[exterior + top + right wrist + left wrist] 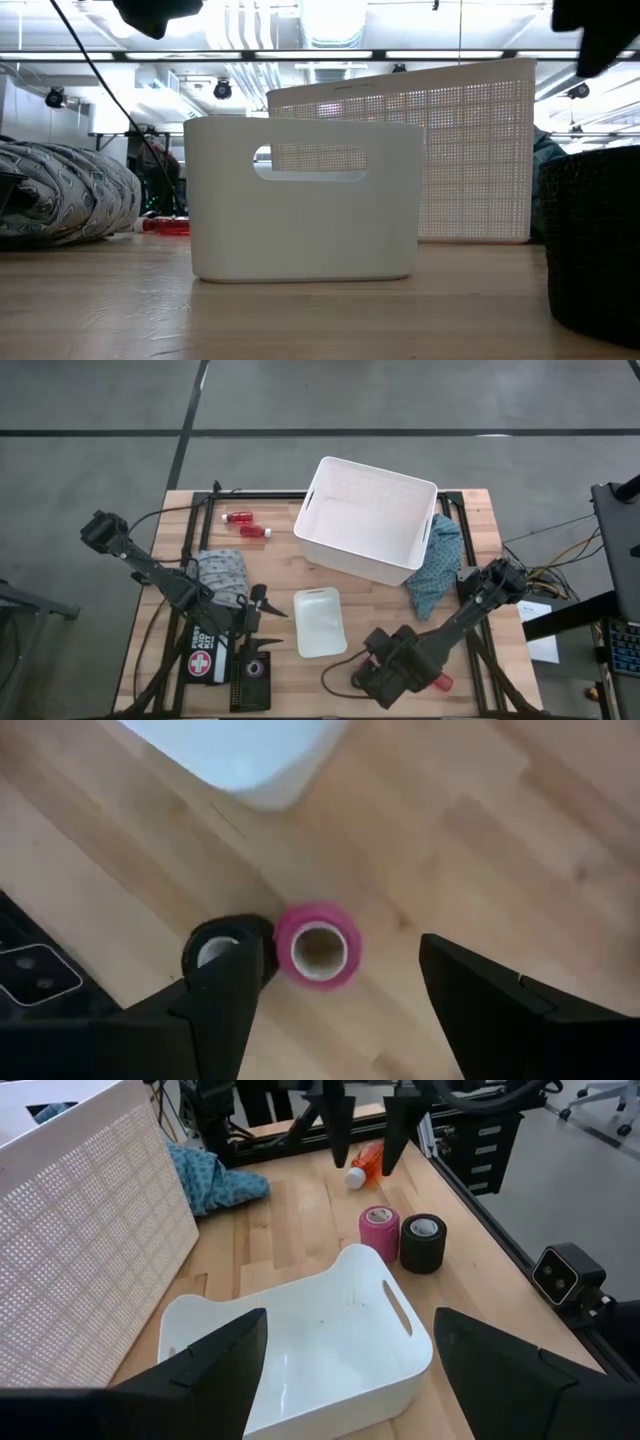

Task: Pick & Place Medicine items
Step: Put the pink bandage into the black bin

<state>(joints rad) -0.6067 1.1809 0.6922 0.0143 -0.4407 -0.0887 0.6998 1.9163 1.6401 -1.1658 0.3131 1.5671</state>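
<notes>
A pink tape roll (pixel 318 945) and a dark tape roll (pixel 220 948) stand on end side by side on the wood, near a small white bin (pixel 320 622). My right gripper (pixel 340 1000) hangs open above them, with the pink roll between its fingers and untouched. A red bottle (pixel 440 682) with a white cap lies on its side just beyond the rolls. Two more red bottles (pixel 247 524) lie on their sides near the table's far left. My left gripper (pixel 255 605) is open beside the small bin's left side and holds nothing. The left wrist view shows the pink roll (pixel 378 1230), the dark roll (pixel 422 1242) and the right gripper (pixel 362 1155) above them.
A big white basket (pixel 368 518) stands at the far middle, with a blue cloth (pixel 437 565) against its right side. A patterned cloth (pixel 220 575), a first aid pouch (pixel 205 660) and a dark device (pixel 250 672) lie under the left arm. Bare wood shows at the near middle.
</notes>
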